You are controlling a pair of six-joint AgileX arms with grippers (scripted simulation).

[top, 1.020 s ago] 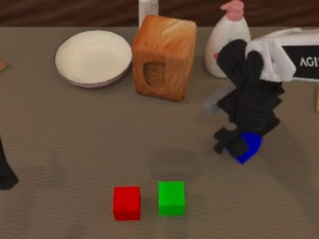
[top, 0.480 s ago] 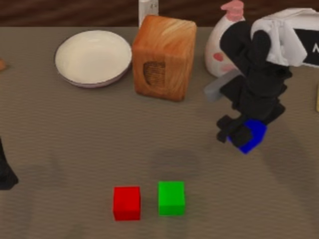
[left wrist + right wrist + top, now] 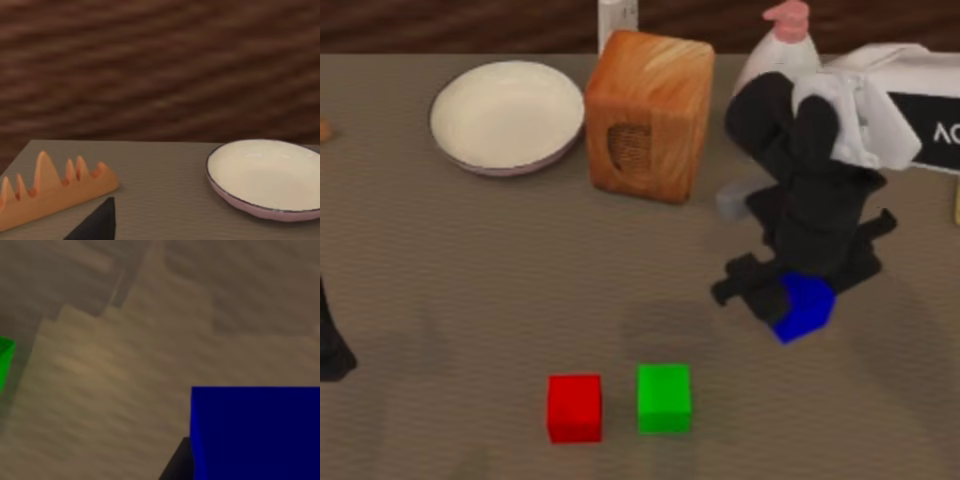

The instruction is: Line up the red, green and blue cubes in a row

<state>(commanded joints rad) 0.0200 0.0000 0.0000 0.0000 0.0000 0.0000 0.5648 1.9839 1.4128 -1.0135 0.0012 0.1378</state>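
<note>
The left gripper (image 3: 332, 350) sits parked at the table's left edge; I cannot tell its jaws. The red cube (image 3: 574, 407) and green cube (image 3: 664, 397) sit side by side, apart. Right of them, the right gripper (image 3: 782, 298) clamps the blue cube (image 3: 802, 306); only its wrist view shows the cube (image 3: 255, 432) raised off the table.

- Table (image 3: 470, 270): flat grey-brown surface.
- White plate (image 3: 507, 116): far left.
- Wooden block (image 3: 648, 113): just right of the plate.
- Red cube (image 3: 574, 407) and green cube (image 3: 664, 397): near edge, side by side.
- Orange toothed rack (image 3: 47, 189): left of the plate.

Probably a simulated home tabletop: plate (image 3: 507, 117), soap bottle (image 3: 772, 62), wood-panelled wall (image 3: 160, 65).
</note>
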